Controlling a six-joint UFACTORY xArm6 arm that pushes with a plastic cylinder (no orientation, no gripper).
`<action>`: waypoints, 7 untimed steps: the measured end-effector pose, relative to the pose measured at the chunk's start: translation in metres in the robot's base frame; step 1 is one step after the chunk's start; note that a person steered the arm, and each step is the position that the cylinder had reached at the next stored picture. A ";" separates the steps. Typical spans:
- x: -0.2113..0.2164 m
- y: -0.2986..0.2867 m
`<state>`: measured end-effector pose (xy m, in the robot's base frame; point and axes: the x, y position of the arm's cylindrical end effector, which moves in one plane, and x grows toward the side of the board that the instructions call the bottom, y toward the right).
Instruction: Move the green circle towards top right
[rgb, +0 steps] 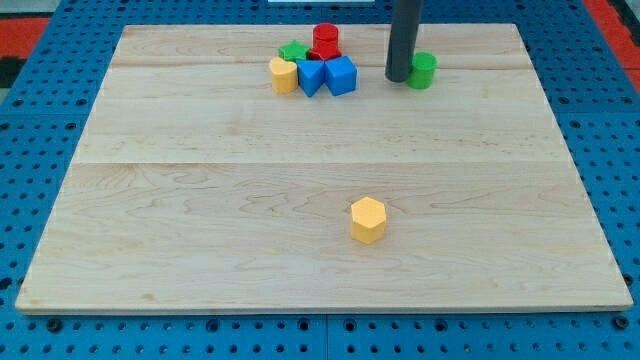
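Note:
The green circle (424, 70) is a short green cylinder near the view's top, right of centre. My rod comes down from the top edge and my tip (398, 78) rests on the board right against the green circle's left side, partly covering it. They look to be touching.
A cluster sits left of my tip: two red blocks (326, 41), a green block (293, 51), a yellow block (284, 75) and two blue blocks (311, 76) (341, 75). A yellow hexagon (368, 220) lies alone lower down. The wooden board (200, 200) lies on a blue pegboard.

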<state>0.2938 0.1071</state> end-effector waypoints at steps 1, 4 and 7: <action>0.001 0.018; 0.008 0.064; 0.003 0.089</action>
